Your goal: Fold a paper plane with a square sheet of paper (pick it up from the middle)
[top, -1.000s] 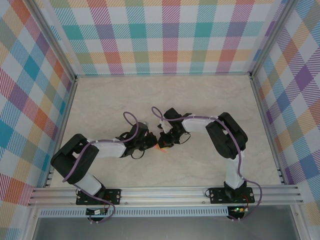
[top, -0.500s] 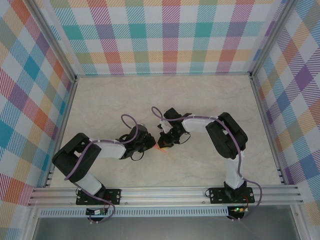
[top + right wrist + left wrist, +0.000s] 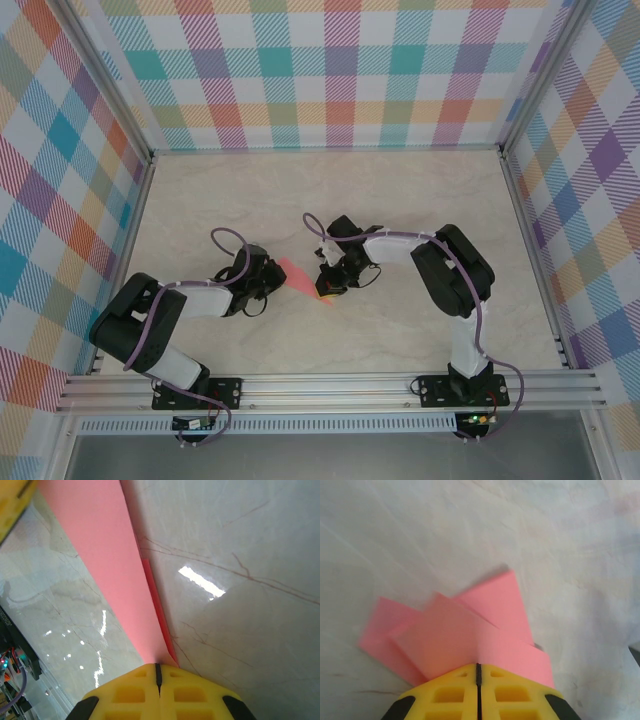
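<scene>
Status from here: both arms are on the folded paper (image 3: 299, 278), one at each end. It sits just near-side of the middle of the table (image 3: 420, 200), running diagonally, with its left end further from the near edge than its right end.

Left gripper (image 3: 266, 277) is just left of the table's middle. In the wrist view its yellow fingers (image 3: 445, 692) are pressed together with only a hairline seam between them, pressing down on the paper as they slide along it. Several pink layers fan out past the tips, overlapping and flat, with a thin shadow under them on the marble.

Right gripper (image 3: 329, 291) is at about the table's middle, slightly nearer the front edge. Its fingers (image 3: 192, 692) are also together, at the narrow end of the paper. From there I see a long pink strip with a darker folded edge along its right side. It runs away to a yellow fingertip at the far end.

The paper spans the gap between the two grippers. I can't tell whether it touches the table.
</scene>
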Available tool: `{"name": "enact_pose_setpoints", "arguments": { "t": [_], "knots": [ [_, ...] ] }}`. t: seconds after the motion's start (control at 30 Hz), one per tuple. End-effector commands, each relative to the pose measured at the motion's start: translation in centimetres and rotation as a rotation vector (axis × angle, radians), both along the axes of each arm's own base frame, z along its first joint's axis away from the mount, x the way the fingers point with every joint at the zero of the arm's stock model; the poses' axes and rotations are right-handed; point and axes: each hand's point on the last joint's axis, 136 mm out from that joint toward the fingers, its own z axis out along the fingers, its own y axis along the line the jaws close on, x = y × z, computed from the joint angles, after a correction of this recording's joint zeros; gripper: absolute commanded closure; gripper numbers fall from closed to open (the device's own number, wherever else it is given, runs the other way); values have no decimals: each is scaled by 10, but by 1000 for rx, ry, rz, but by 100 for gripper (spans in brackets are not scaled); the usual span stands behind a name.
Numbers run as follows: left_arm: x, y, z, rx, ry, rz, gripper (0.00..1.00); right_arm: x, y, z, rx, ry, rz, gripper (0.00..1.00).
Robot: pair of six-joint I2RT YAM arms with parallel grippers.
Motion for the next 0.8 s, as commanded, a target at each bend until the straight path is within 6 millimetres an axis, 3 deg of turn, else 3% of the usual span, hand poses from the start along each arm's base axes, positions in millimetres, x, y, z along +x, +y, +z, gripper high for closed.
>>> {"name": "enact_pose_setpoints", "arguments": {
  "t": [0.0, 0.4, 0.6, 0.77],
  "knots": [
    [-5, 43, -17, 109, 36, 96, 93, -33, -79, -82, -409, 82, 0, 100],
    [-4, 82, -10, 125, 29, 187, 92, -34, -79, -82, -410, 83, 1, 100],
    [4, 59, 36, 33, -69, 96, 92, -33, -77, -80, -402, 82, 1, 100],
    [-6, 32, 69, -37, -146, 10, 91, -33, -76, -80, -400, 85, -2, 100]
  ]
}}
